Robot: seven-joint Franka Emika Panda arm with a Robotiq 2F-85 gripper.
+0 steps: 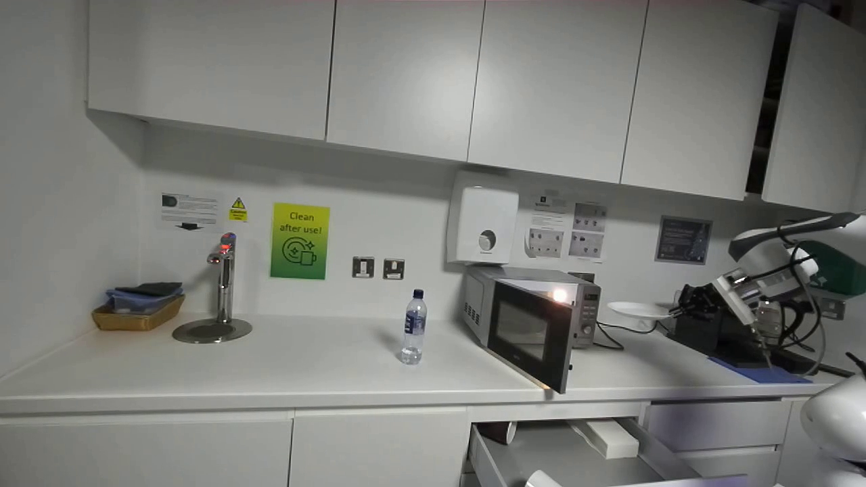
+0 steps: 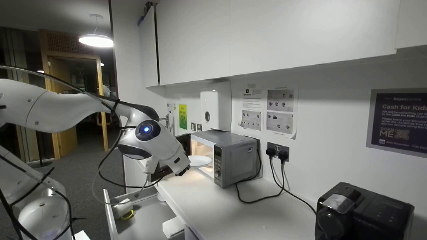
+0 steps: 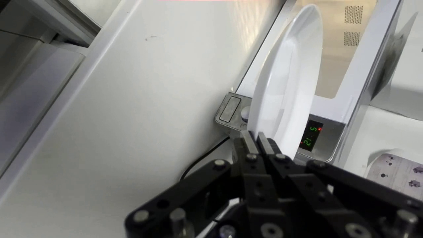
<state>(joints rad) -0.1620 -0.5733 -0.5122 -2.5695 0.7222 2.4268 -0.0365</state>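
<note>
My gripper (image 3: 255,135) is shut on the rim of a white plate (image 3: 299,76), its two fingertips pinching the near edge. In both exterior views the plate (image 1: 636,310) (image 2: 199,161) is held up above the counter, roughly level. A silver microwave (image 1: 521,318) stands close by with its dark door (image 1: 534,331) swung open and its light on inside. From the wrist, the plate lies in front of the lit opening and covers part of the control panel (image 3: 330,138). In an exterior view the fingertips are partly hidden by the wrist.
Below the counter (image 2: 213,203) a drawer (image 2: 146,213) is pulled out, holding a white mug (image 2: 122,209) with a yellow handle and a white box (image 1: 612,439). A water bottle (image 1: 414,328) stands left of the microwave door. A black coffee machine (image 2: 363,213) and power cables (image 2: 243,196) are nearby.
</note>
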